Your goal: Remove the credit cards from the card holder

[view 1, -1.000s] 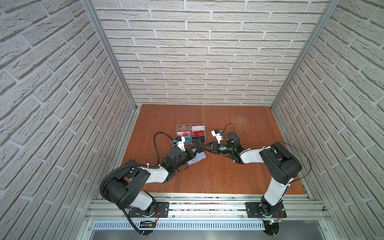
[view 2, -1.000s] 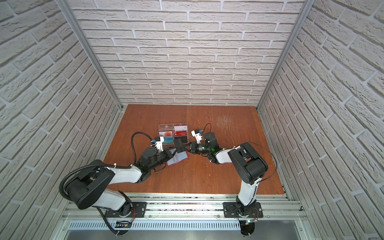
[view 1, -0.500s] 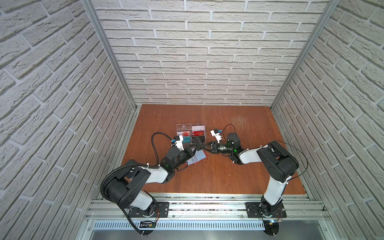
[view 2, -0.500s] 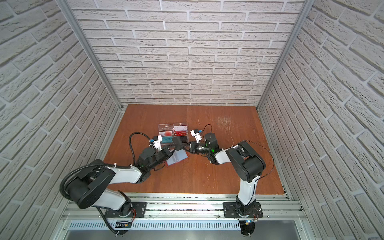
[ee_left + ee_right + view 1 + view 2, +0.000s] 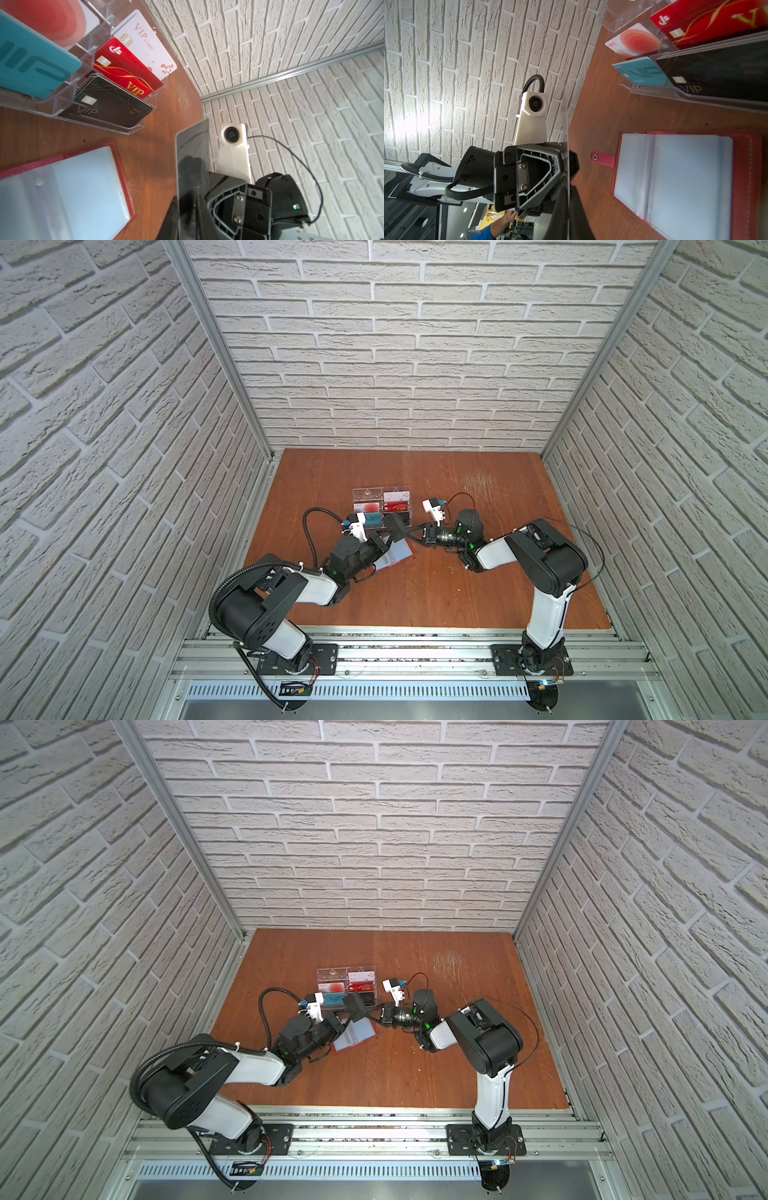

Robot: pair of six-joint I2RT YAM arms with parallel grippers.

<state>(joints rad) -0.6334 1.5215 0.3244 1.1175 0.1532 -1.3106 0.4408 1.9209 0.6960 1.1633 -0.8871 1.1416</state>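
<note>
Looking like a mid-air handover to me: the right gripper (image 5: 568, 199) is clamped on one edge of a dark grey credit card (image 5: 192, 149), which stands upright between both sets of fingers. The left gripper (image 5: 568, 161) straddles the same card from the opposite side (honestly can't tell if its fingers are pinching or slack). The card holder (image 5: 747, 166) lies open on the table (image 5: 158, 135) below the fingertips, touched by neither, and the sleeves I can see look empty. The acrylic tray (image 5: 128, 128) sits just past the fingertips, with black VIP cards (image 5: 108, 106) in its nearest slot. Next, I'd guess the left fingers need to clear off fully before the right swings the card toward that slot, otherwise it'll twist.
</note>
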